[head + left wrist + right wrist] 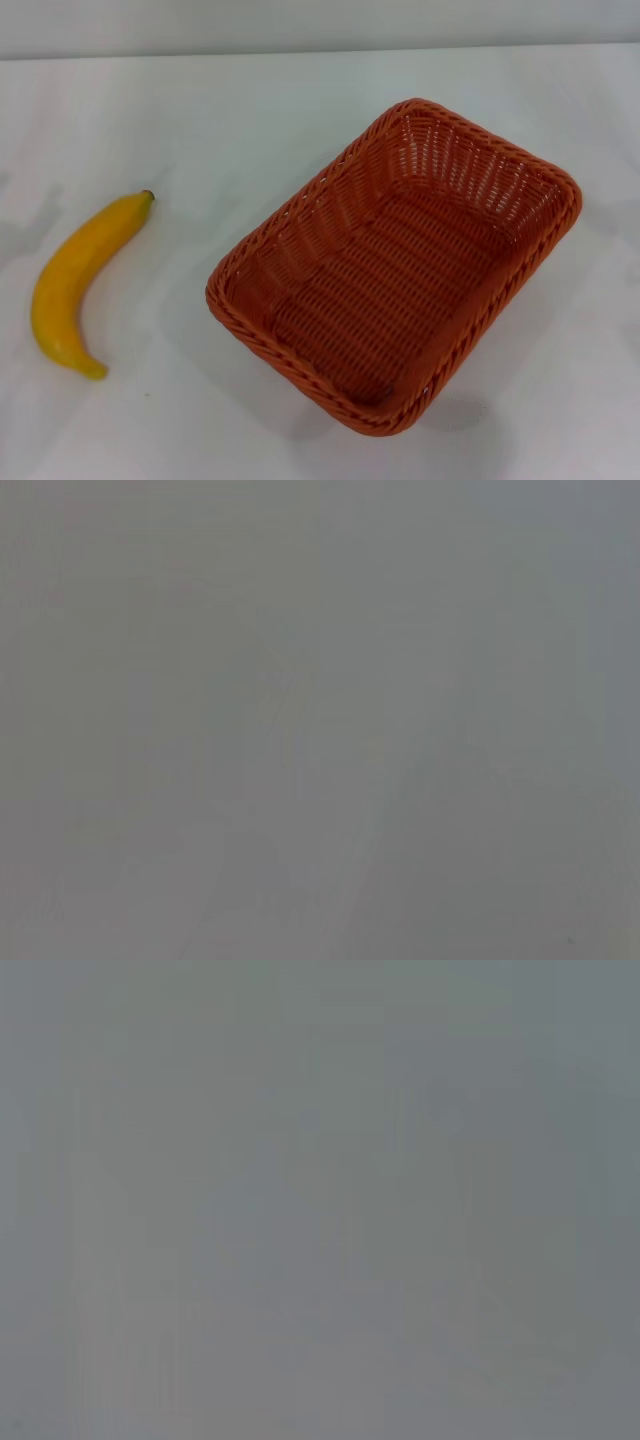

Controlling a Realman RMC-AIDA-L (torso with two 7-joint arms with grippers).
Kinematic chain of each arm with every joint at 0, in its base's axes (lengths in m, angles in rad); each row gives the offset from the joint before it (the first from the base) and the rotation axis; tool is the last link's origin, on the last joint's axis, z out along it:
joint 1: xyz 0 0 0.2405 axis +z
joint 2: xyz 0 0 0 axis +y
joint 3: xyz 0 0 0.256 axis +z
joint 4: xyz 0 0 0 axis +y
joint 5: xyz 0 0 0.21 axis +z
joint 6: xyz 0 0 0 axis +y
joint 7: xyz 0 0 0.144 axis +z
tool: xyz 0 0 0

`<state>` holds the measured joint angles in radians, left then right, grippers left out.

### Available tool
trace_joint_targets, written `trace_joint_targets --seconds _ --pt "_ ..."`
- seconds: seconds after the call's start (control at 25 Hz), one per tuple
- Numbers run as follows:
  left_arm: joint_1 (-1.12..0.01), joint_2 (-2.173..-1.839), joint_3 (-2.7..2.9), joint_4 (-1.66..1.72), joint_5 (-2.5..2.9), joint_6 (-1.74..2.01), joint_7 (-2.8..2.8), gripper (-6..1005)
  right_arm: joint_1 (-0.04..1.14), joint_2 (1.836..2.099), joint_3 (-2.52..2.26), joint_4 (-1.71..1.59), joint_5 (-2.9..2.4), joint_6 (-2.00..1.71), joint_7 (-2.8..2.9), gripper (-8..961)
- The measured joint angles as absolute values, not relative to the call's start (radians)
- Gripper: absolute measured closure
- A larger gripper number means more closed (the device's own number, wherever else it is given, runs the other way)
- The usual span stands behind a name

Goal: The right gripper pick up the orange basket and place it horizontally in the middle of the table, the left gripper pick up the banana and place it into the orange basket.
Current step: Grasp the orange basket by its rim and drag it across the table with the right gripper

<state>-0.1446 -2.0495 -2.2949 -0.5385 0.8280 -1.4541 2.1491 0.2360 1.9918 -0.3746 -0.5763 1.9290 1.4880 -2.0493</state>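
Note:
The orange basket [395, 265] sits on the white table [230, 120], right of centre in the head view. It lies skewed, its long side running diagonally from near left to far right, and it holds nothing. The yellow banana [80, 280] lies on the table at the left, apart from the basket, with its dark stem tip pointing away from me. Neither gripper shows in the head view. Both wrist views show only a blank grey field.
The table's far edge meets a pale wall [320, 25] at the top of the head view. Bare white tabletop lies between the banana and the basket and along the near side.

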Motion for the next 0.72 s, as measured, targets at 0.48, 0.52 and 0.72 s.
trace_joint_targets --seconds 0.48,0.52,0.72 --pt "-0.149 -2.045 -2.295 -0.539 0.825 -1.454 2.142 197 0.252 1.986 -0.444 -0.757 1.814 1.494 -1.903 83" --pt "-0.149 -2.045 -2.295 -0.539 0.825 -1.454 2.140 197 0.257 1.992 -0.446 -0.813 1.788 1.487 -1.862 83" --pt "-0.139 -2.047 -2.298 -0.540 0.822 -1.444 2.132 197 0.297 2.001 -0.539 -1.108 1.632 1.401 -1.605 84"
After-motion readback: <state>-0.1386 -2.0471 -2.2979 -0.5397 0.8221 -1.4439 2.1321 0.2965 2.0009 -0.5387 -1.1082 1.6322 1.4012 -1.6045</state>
